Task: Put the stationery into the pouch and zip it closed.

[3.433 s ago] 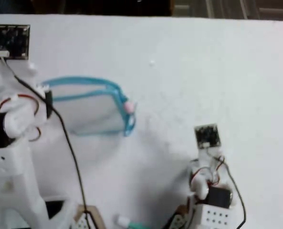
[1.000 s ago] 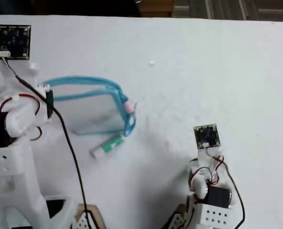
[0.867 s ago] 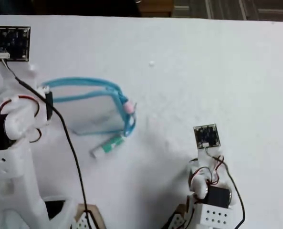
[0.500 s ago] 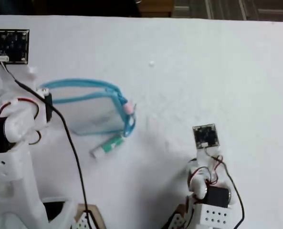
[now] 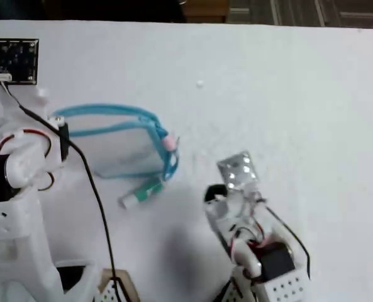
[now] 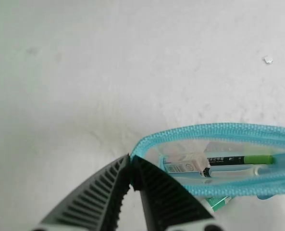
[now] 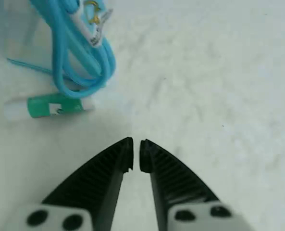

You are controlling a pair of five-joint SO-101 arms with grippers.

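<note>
Grips the left end of the pouch (image 5: 120, 141) with the left gripper (image 6: 131, 166); presses both black ribbed fingers (image 6: 156, 192) fully together on the corner where the blue zip (image 6: 214, 130) begins, with nothing else between them; has the pouch lying flat on the left part of the white table (image 5: 287, 94), clear-walled and blue-edged, long side running left to right; has the zip undone, its two blue rows standing apart along the far side so that the mouth gapes; carries a pink pull (image 5: 170, 142) at the right end, where the blue edging loops down; shows pens (image 6: 219, 160) inside through the opening, one with a white label, one with a green section, lying lengthwise; has a green and white tube (image 5: 141, 192) lying on the table outside the pouch, just near of its near right corner, slanted, green end toward the blue loop, white end to the near left; cannot tell whether tube and loop touch; hangs the right gripper (image 7: 132, 155) low over bare table to the right of the tube, apart from it, tips pointing left toward it; holds those fingers drawn almost together, only a sliver of gap between the tips, nothing in them; has a small white speck (image 5: 200, 83) on the far table, well apart from pouch and tube
</note>
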